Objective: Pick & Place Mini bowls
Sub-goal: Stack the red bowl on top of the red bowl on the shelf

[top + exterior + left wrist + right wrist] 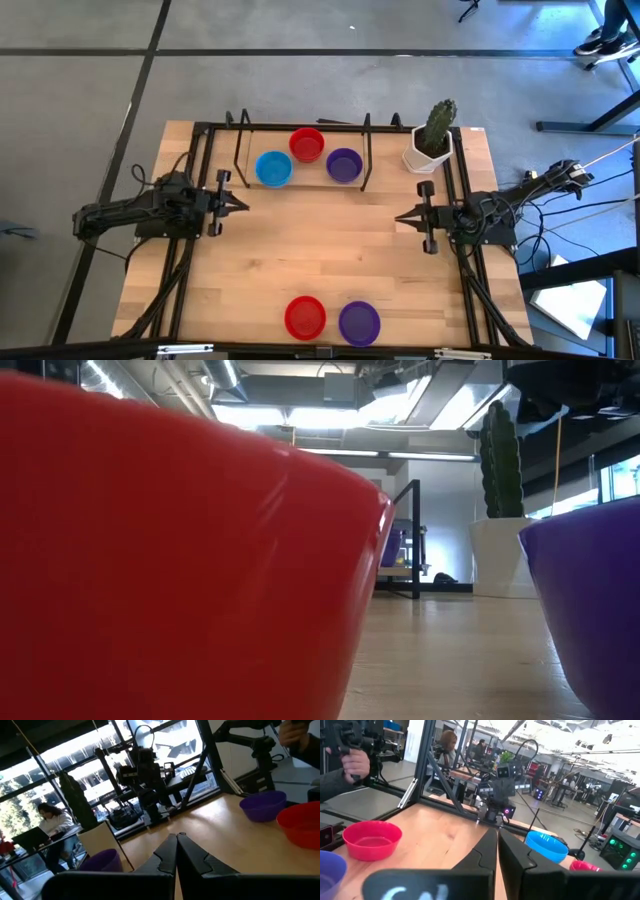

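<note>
Three mini bowls rest on their bases near the table's far edge: blue (272,168), red (307,144) and purple (344,165). Two more stand at the near edge, red (305,317) and purple (359,323), and these fill the low view as red (180,560) and purple (590,600). My left gripper (240,204) hovers at the table's left side, pointing level toward the middle, shut and empty (177,838). My right gripper (400,217) faces it from the right side, also shut and empty (497,832).
A white pot with a cactus (431,148) stands at the far right corner. Black frame rails (205,150) run along the table's far, left and right sides. Bare wood (320,240) lies between the two grippers. A person's hand (355,762) shows beyond the near edge.
</note>
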